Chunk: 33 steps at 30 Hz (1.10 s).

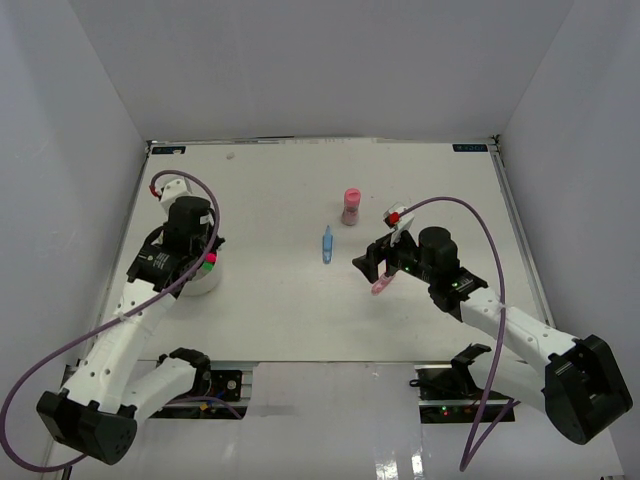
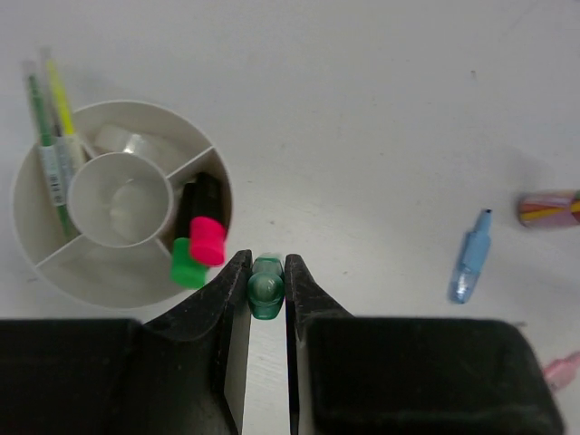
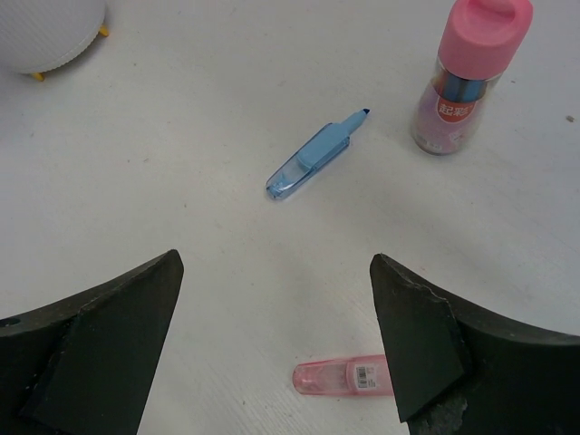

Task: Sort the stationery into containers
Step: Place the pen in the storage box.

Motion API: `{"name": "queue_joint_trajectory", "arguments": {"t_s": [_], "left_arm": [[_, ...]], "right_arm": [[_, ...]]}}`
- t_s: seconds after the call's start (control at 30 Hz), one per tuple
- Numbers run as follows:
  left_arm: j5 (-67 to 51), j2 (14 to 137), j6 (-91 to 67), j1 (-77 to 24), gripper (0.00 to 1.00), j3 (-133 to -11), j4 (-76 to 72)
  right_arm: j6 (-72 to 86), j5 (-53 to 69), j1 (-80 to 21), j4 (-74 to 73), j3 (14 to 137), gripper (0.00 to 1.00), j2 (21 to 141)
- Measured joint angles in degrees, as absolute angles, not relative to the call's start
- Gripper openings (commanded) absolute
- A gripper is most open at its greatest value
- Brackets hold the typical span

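Note:
The round white container (image 2: 136, 104) has a middle cup and outer sections. These hold thin green and yellow pens (image 2: 54, 149), a clear tape roll (image 2: 136, 143) and two black markers with pink and green caps (image 2: 207, 240). My left gripper (image 2: 267, 263) is shut on a green highlighter (image 2: 265, 288), just right of the container's rim (image 1: 200, 284). My right gripper (image 3: 276, 263) is open above a pink highlighter (image 3: 349, 376) lying flat on the table; its right finger (image 3: 417, 335) hides one end of it. A blue pen (image 3: 313, 159) lies farther off, with the pink cylinder (image 3: 467, 77) upright beyond it.
In the top view the blue pen (image 1: 327, 243) and pink cylinder (image 1: 351, 206) sit mid-table between the arms, and the pink highlighter (image 1: 381, 287) lies under the right gripper (image 1: 378, 268). White walls enclose the table on three sides. Purple cables loop from both arms.

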<state>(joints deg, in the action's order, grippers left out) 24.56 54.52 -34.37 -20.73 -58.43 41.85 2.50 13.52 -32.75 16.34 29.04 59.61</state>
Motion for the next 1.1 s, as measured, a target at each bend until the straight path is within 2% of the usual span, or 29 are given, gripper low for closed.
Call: {"name": "queue_joint_trajectory", "arguments": {"t_s": [0.2, 0.6, 0.73, 0.97, 1.07, 1.1], "left_arm": [[29.6, 55.0, -32.1, -17.5, 0.07, -58.1, 48.1], [30.9, 55.0, -27.3, -12.0, 0.08, -50.6, 46.4], [30.8, 54.9, -25.7, -10.8, 0.15, -48.1, 44.4], [30.6, 54.9, -24.1, -9.8, 0.31, -46.4, 42.0], [30.4, 55.0, -23.3, -9.8, 0.41, -46.3, 41.7], [30.3, 55.0, -23.3, -9.8, 0.41, -46.3, 41.5]], "right_arm": [[2.9, 12.7, -32.8, 16.3, 29.0, 0.90, 59.6], [3.4, 12.1, -32.8, 16.3, 29.0, 0.90, 60.1], [3.5, 12.0, -32.8, 16.3, 29.0, 0.90, 60.5], [3.8, 11.4, -32.8, 16.2, 29.0, 0.90, 62.0], [4.0, 10.5, -32.8, 16.2, 29.0, 0.90, 62.1], [4.0, 10.3, -32.8, 16.2, 29.0, 0.90, 62.1]]}}
